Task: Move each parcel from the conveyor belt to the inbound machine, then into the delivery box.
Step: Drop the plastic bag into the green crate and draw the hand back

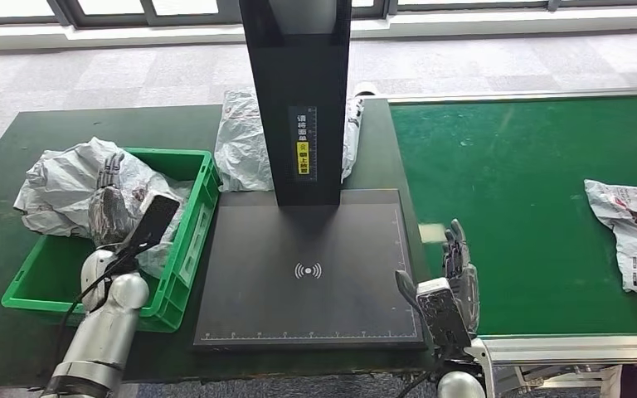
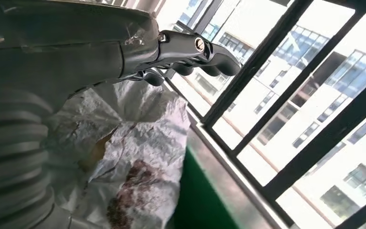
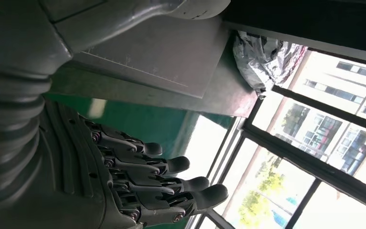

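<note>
Both hands empty, fingers apart: left hand (image 1: 114, 199) over binned parcels (image 1: 66, 186); only the head view shows the belt parcel (image 1: 634, 236).

Crate (image 1: 184, 274), scanner (image 1: 307, 274) on table (image 1: 0, 240)

A parcel-sorting station in a windowed hall: a green conveyor belt (image 1: 514, 191), a black scanning machine (image 1: 303, 265), a green plastic crate (image 1: 178, 274) and grey mail bags (image 1: 240, 145) show it.
</note>
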You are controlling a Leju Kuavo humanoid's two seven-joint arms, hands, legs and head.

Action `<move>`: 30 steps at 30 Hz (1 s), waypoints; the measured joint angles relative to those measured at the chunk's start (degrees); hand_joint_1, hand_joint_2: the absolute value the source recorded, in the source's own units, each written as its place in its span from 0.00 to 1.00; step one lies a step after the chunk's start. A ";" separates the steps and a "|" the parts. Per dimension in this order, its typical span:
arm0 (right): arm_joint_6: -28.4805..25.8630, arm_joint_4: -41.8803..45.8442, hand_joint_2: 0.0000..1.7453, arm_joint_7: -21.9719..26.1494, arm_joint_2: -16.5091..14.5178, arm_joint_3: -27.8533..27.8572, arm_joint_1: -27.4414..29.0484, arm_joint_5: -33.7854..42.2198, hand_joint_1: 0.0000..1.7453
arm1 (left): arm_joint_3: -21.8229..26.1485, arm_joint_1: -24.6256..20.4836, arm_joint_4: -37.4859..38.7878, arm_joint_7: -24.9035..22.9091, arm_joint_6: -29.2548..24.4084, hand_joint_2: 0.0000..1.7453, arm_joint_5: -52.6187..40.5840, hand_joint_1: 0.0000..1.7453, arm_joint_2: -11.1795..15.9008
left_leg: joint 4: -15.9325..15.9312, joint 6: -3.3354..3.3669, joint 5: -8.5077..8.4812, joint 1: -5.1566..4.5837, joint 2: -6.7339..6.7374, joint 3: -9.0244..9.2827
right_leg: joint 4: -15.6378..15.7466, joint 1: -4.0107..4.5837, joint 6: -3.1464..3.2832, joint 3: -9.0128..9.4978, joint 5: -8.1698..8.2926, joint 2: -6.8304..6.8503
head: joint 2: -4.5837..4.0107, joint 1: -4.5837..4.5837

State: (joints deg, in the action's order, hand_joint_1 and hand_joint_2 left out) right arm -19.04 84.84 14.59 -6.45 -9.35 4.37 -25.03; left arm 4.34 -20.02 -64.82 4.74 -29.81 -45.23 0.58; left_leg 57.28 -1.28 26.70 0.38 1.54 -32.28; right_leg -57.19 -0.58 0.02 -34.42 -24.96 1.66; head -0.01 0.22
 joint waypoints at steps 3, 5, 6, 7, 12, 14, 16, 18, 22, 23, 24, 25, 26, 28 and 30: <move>-0.14 0.61 1.00 0.06 -0.22 0.00 0.90 0.31 0.00 | -0.27 0.90 -3.74 3.47 -2.64 1.00 6.06 0.00 -0.34 | 0.00 -0.01 0.03 0.00 0.03 0.00 | 0.00 0.01 0.01 -0.02 -0.02 -0.05 | 0.00 0.00; -0.16 0.89 1.00 0.08 -0.35 0.00 1.19 0.38 0.00 | -0.45 1.35 -5.44 4.12 -3.09 0.50 7.01 0.00 -0.45 | -0.01 -0.01 0.04 0.01 0.02 -0.02 | 0.00 0.02 0.01 -0.03 -0.03 -0.04 | 0.00 0.00; -0.18 1.00 1.00 0.11 -0.40 0.01 1.29 0.44 0.00 | -0.52 1.57 -6.13 4.70 -3.56 0.25 7.70 0.00 -0.51 | -0.01 -0.02 0.04 0.01 0.03 -0.02 | 0.00 0.03 0.01 -0.04 -0.03 -0.05 | -0.01 0.00; -0.22 1.06 1.00 0.15 -0.46 0.01 1.38 0.55 0.00 | -0.56 1.80 -6.82 5.59 -4.40 0.00 8.81 0.00 -0.60 | -0.01 -0.03 0.05 0.02 0.05 -0.03 | 0.00 0.03 0.01 -0.04 -0.03 -0.06 | 0.00 -0.01; -0.75 1.10 0.50 1.02 -0.59 0.00 2.13 1.25 0.00 | -0.62 3.61 -11.41 11.47 -8.70 0.50 17.54 0.00 -1.24 | -0.01 -0.05 0.07 0.01 0.08 -0.03 | 0.01 0.03 0.01 -0.06 -0.03 -0.10 | 0.00 0.00; -1.33 1.11 0.00 1.65 -0.59 0.00 2.46 1.13 0.00 | -1.02 4.69 -13.52 12.53 -5.93 1.00 22.06 0.00 -1.58 | -0.01 -0.05 0.07 0.01 0.07 -0.03 | 0.02 0.03 0.00 -0.06 -0.04 -0.09 | 0.00 0.00; -2.04 1.15 0.50 2.46 -0.60 0.00 2.56 0.29 0.00 | -2.17 5.70 -15.30 12.88 0.63 1.00 27.32 0.00 -2.02 | -0.01 -0.04 0.07 0.01 0.06 -0.03 | 0.03 0.02 0.00 -0.06 -0.04 -0.09 | 0.00 -0.01; -2.52 1.21 1.00 2.93 -0.64 0.00 2.25 -1.08 0.00 | -4.06 6.32 -16.21 12.84 7.59 1.00 30.88 0.00 -2.46 | 0.00 -0.03 0.08 0.01 0.04 -0.05 | 0.03 0.02 0.00 -0.05 -0.03 -0.07 | 0.00 0.00; -2.54 1.13 1.00 2.56 -1.20 0.00 0.45 -3.56 0.00 | -8.83 7.19 -16.10 12.84 14.75 1.00 31.96 0.00 -3.55 | 0.00 -0.03 0.08 0.00 0.09 -0.06 | 0.03 0.00 -0.01 -0.05 -0.01 -0.09 | -0.01 0.01; -2.55 0.99 1.00 2.16 -1.38 0.00 -0.26 -4.45 0.00 | -10.05 7.33 -15.79 12.94 15.88 1.00 31.90 0.00 -3.94 | 0.00 -0.03 0.07 0.00 0.09 -0.05 | 0.04 0.00 -0.02 -0.05 0.00 -0.10 | -0.02 0.01; -2.67 0.73 1.00 1.69 -1.53 0.00 -1.10 -5.45 0.00 | -11.25 7.42 -15.31 13.06 16.97 1.00 31.85 0.00 -4.35 | 0.01 -0.02 0.07 -0.01 0.08 -0.05 | 0.04 0.00 -0.03 -0.05 0.01 -0.09 | -0.01 0.01; -2.84 0.42 1.00 1.22 -1.63 0.00 -1.96 -6.32 0.00 | -12.41 7.48 -14.75 13.18 17.92 1.00 31.83 0.00 -4.74 | 0.01 -0.01 0.06 -0.01 0.06 -0.05 | 0.04 0.00 -0.04 -0.05 0.01 -0.09 | -0.01 0.00; -3.00 0.05 1.00 0.85 -1.69 0.00 -2.77 -6.97 0.00 | -13.51 7.53 -14.12 13.31 18.74 1.00 31.82 0.00 -5.13 | 0.01 -0.01 0.06 -0.01 0.05 -0.05 | 0.04 0.00 -0.04 -0.05 0.02 -0.09 | -0.01 0.00; -3.12 -0.59 1.00 0.59 -1.72 0.00 -3.98 -7.35 0.00 | -15.21 7.58 -12.98 13.57 19.86 1.00 31.92 0.00 -5.77 | 0.01 -0.01 0.05 -0.01 0.05 -0.05 | 0.04 0.00 -0.04 -0.05 0.02 -0.09 | -0.01 0.01; -2.69 -1.12 1.00 0.66 -1.72 0.00 -4.57 -6.85 0.00 | -16.31 7.58 -11.94 13.99 21.02 1.00 32.28 0.00 -6.19 | 0.01 -0.01 0.06 0.00 0.06 -0.05 | 0.03 0.01 -0.04 -0.05 0.02 -0.09 | -0.02 0.01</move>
State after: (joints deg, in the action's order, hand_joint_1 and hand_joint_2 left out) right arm -21.73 83.72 15.24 -8.17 -9.35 -0.21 -31.88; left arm -11.96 -12.44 -76.76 18.73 -8.80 -12.96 -5.61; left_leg 57.29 -1.29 26.76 0.37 1.59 -32.34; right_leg -57.15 -0.57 -0.02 -34.47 -24.94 1.57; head -0.02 0.22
